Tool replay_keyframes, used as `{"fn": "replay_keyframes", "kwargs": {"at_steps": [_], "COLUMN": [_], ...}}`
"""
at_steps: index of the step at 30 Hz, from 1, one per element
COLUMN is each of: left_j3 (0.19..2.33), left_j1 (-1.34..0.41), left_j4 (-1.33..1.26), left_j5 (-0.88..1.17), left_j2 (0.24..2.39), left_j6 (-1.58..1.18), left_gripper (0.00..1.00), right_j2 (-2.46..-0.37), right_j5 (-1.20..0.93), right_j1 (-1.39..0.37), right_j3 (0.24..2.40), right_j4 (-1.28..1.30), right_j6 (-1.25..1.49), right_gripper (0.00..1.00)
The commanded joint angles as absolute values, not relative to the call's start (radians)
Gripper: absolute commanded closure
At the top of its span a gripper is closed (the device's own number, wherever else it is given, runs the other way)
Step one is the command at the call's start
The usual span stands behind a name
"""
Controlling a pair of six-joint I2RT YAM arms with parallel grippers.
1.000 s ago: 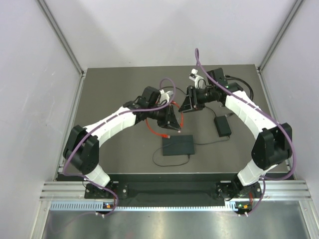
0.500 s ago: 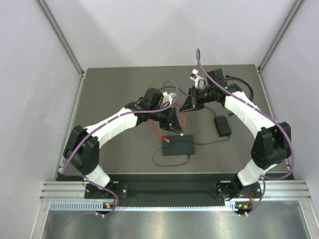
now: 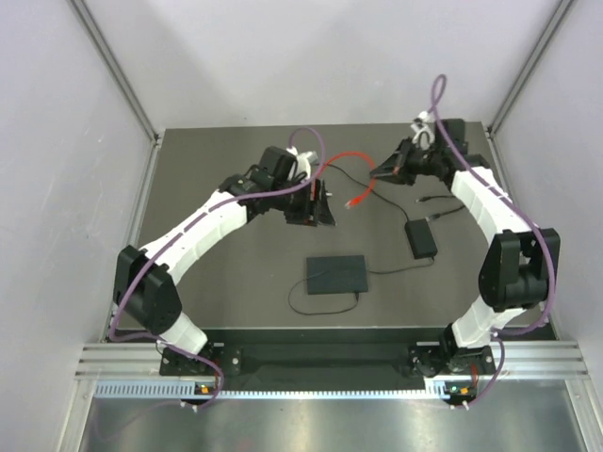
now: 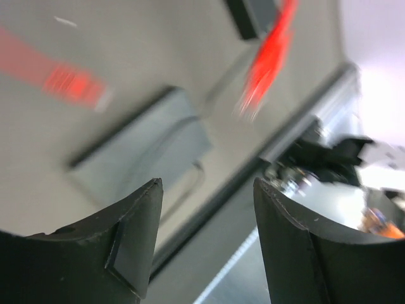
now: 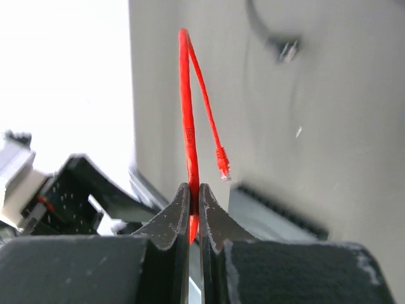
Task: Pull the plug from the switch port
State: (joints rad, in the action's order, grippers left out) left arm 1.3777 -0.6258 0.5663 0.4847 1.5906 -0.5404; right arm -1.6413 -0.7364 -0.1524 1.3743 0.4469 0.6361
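Right end effector (image 5: 193, 191): pressed together on the red cable (image 5: 187, 126), which looped up from the pinch and came down to a free plug (image 5: 222, 163).
Left end effector (image 4: 205, 187): spread and holding nothing — raised above the counter (image 3: 226, 273), left of the cable.
Switch (image 3: 336, 273): flat on the counter toward the near edge, well apart from both arms; only a thin black lead ran from it toward the power adapter (image 3: 421, 237).
Plug: hanging in the air beside the right end effector, clear of the switch.
Step in hand: the pull itself looked done — the cable was being carried off.
Next move: probably lowering the cable to the counter away from the switch, then letting go without dragging the plug over the box.
Change from half a second earlier: the left end effector had been well above the counter, near the switch's far edge only as seen from above, with the plug just beside it; it had since lifted back, and the right arm had swung toward the far right corner, taking the cable with it.
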Motion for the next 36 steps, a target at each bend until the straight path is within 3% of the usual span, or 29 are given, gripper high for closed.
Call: {"fn": "replay_keyframes", "kwargs": {"at_steps": [1,7,11,19,26,29,30,36], "left_j3": [1.439,1.378,1.355,1.397,1.41,1.41,1.41,1.399], "left_j1": [-0.577,-0.512,-0.5,-0.42,-0.382,-0.379,-0.379,-0.377], "left_j4": [0.679,0.672,0.669,0.684,0.71,0.718,0.718,0.71], "left_j5": [0.318,0.336,0.367,0.419,0.449,0.457,0.462,0.489], "left_j2": [1.539,1.542,1.539,1.589,1.612,1.62,1.623,1.624], "left_j6": [-0.45,-0.437,-0.42,-0.345,-0.311,-0.31,-0.31,-0.34], "left_gripper": [0.36,0.38,0.38,0.39,0.39,0.39,0.39,0.4], "right_j2": [-1.658,-1.71,-1.732,-1.845,-1.876,-1.893,-1.902,-1.956], "right_j5": [-0.758,-0.648,-0.447,-0.238,-0.077,-0.066,-0.063,-0.086], "right_j1": [-0.032,0.188,0.268,0.279,0.279,0.281,0.279,0.261], "right_j3": [1.408,1.405,1.396,1.364,1.356,1.376,1.412,1.561], "right_j4": [0.26,0.124,0.083,-0.049,0.107,0.193,0.254,0.481], "right_j6": [0.804,0.931,0.948,1.009,0.986,0.916,0.866,0.694], "right_gripper": [1.0,1.0,1.0,1.0,0.99,0.91,0.81,0.52]}}
